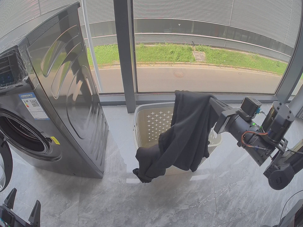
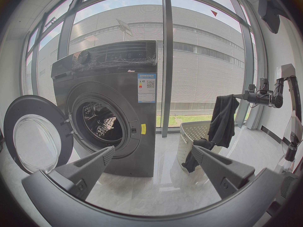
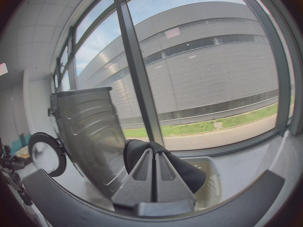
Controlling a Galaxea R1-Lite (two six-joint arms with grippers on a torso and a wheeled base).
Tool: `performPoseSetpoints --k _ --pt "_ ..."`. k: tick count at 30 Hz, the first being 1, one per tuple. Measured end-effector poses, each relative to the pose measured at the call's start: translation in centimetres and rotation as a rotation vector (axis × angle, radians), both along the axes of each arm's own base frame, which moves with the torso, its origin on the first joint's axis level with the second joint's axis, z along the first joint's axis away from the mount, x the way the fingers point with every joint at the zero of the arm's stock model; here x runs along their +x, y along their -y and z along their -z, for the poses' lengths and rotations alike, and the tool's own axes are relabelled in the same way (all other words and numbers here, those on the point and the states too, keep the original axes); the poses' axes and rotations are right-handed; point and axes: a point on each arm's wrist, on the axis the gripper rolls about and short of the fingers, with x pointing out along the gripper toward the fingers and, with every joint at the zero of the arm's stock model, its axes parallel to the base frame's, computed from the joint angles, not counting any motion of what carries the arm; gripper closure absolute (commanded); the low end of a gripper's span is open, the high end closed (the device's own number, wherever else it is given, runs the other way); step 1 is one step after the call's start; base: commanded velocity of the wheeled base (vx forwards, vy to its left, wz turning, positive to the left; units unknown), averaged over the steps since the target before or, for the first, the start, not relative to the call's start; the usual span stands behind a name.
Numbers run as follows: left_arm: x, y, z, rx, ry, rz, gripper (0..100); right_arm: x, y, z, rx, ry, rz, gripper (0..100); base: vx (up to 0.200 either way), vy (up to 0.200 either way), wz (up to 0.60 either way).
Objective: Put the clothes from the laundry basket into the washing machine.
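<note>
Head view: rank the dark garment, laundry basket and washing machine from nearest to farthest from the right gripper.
1. Dark garment, clamped in the right gripper.
2. Laundry basket, just beneath it.
3. Washing machine, off to the robot's left.

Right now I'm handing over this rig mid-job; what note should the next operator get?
Right pincer: shut on the dark garment, held up over the basket; the garment's lower end trails over the basket's front rim.
Left pincer: open, empty, low, facing the washer.
The door is open; no clothes seen in the drum.
Done: garment gripped and raised.
Left: carry it to the drum and release; then check the basket, since the garment hides part of it.
</note>
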Motion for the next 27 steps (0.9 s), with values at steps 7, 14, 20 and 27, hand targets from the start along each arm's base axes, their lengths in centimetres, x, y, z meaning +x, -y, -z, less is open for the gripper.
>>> performPoseSetpoints --k 7,14,20,27 --pt "0.0 0.0 0.0 0.000 0.000 0.001 0 -0.7 1.8 -1.3 -0.008 -0.003 0.115 100 -0.057 0.000 0.00" --pt "0.0 0.0 0.0 -0.006 0.000 0.003 0 -1.5 2.1 -2.0 0.018 0.008 0.144 100 -0.114 0.000 0.00" --pt "0.0 0.0 0.0 -0.007 0.000 0.004 0 -1.9 1.8 -2.0 0.026 -0.004 0.182 100 0.000 0.100 0.00" --pt "0.0 0.0 0.0 -0.008 0.000 0.004 0 -2.2 1.8 -1.6 0.018 -0.018 0.177 100 0.000 0.200 0.00"
